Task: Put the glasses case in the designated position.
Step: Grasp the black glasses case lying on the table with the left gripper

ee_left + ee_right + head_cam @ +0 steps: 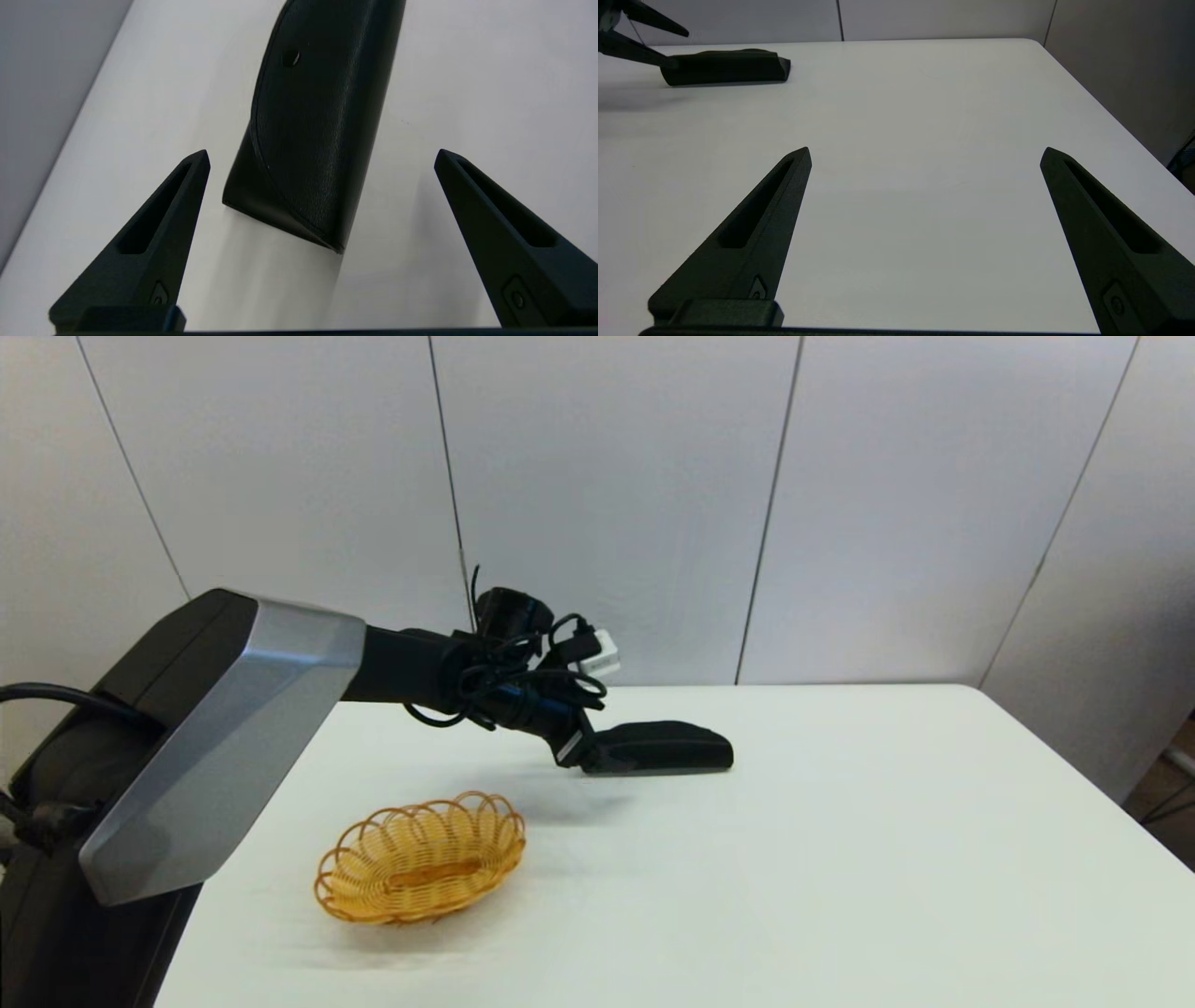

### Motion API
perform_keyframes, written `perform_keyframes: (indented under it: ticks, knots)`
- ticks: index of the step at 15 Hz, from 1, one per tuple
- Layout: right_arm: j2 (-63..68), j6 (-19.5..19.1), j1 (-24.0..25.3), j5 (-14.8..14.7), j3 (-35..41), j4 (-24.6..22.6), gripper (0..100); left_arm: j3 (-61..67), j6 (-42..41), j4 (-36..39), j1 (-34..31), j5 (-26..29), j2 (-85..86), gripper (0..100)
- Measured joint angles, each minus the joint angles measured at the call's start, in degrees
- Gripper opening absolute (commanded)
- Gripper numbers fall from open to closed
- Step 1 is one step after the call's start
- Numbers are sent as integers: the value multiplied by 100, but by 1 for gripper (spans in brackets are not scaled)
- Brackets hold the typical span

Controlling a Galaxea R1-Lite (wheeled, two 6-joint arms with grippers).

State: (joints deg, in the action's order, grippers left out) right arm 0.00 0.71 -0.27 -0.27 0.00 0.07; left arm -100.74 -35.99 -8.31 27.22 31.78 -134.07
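progress: nothing placed yet; the glasses case (658, 748) lies flat on the white table (840, 859), ungrasped, and the lift and carry are all left to do.
case: far middle of the table, long side running left to right, well apart from the wicker basket (421, 858), which sits empty at the near left and is likely the target.
left arm: stretched out from the left over the table, the left gripper (322, 156) at the case's left end, fingers spread wide to either side of it, touching nothing.
right arm: out of the head view; the right gripper (924, 156) hovers low over bare table at the right, fingers spread, holding nothing.
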Motion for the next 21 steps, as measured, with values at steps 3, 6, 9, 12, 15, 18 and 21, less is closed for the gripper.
perform_keyframes:
  ticks: [3, 6, 9, 12, 15, 18, 21]
  knots:
    - [0, 0, 0, 0, 0, 2, 100, -16, 2, -30, 1, -6, -51, 100]
    - [0, 0, 0, 0, 0, 2, 100, -16, 5, -130, 22, -6, -63, 100]
    - [0, 0, 0, 0, 0, 2, 100, -16, 29, -133, 78, -12, -101, 100]
    - [0, 0, 0, 0, 0, 2, 100, -20, 38, -119, 108, -11, -146, 100]
    - [0, 0, 0, 0, 0, 2, 100, -30, 79, -105, 168, -15, -176, 100]
    - [0, -2, 2, 0, 0, 2, 100, -79, 265, -15, 201, -9, -208, 100]
    - [0, -2, 0, 2, 0, 2, 100, -94, 355, 96, 194, -6, -239, 100]
